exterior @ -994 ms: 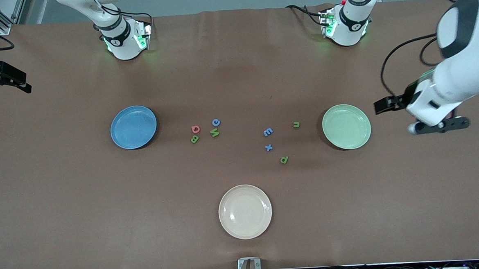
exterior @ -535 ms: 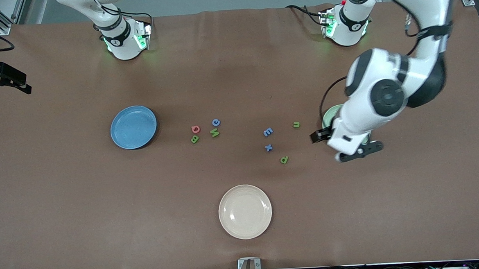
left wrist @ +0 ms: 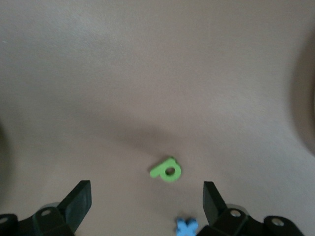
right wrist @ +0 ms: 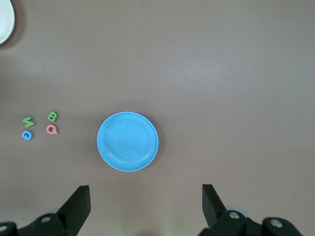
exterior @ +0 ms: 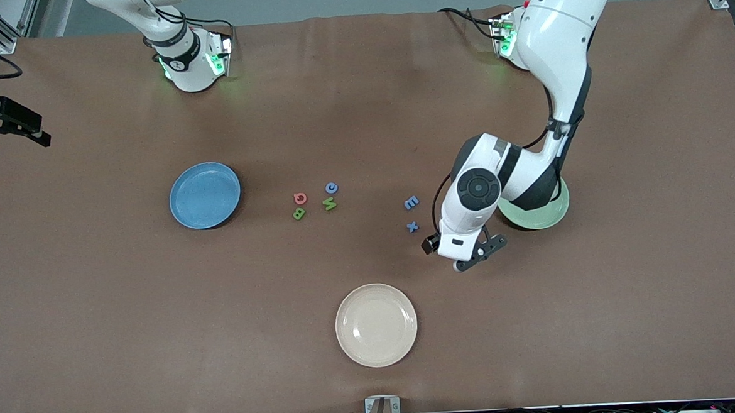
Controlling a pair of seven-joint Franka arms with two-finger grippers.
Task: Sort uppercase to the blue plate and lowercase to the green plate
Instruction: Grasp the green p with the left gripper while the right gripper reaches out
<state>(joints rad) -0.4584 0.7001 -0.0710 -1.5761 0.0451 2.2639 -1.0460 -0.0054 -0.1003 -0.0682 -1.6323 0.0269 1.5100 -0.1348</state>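
Scanning front view: blue plate is seen at 9 o'clock of the table, nothing in it. Green plate is seen at 3 o'clock, partly covered by the left arm; the visible part holds nothing. Cream plate sits at 6 o'clock, also unfilled. Red Q, green B, green N and blue C are clustered on the table at 3 o'clock of the blue plate. Blue E-like letter and blue x lie at 9 o'clock of the green plate. Left gripper is held over the table just at 4 o'clock of the blue x.

Left wrist view: left gripper fingers are spread apart, nothing clamped. Green p lies on the table below the gap, untouched; the blue x is seen just beside it.

Right wrist view: right gripper is parked high at the table's left end, away from the blue plate, fingers apart, nothing held; this arm waits. All four uppercase letters are seen on the table beside the plate.

Versus the earlier frames: the left arm has been swung from the table's end, across the green plate, to over the green p. Plates and letters are unmoved.
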